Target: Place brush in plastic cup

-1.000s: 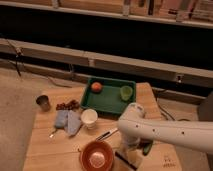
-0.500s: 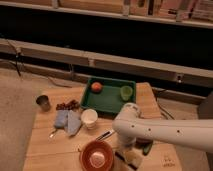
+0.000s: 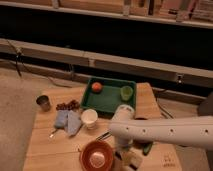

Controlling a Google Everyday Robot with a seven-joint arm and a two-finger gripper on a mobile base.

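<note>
While the gripper (image 3: 123, 151) hung low over the brush (image 3: 133, 160) beside the red bowl (image 3: 96, 156), its grip could not be told; grasping seemed in hand, a secure lift due next

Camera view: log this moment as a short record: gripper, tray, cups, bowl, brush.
gripper: low near the table's front edge, right of the red bowl
green tray: holds an orange fruit and a green cup
white cup: upright on the table, in front of the tray
metal cup: table's left side as seen
brush: not clearly visible
</note>
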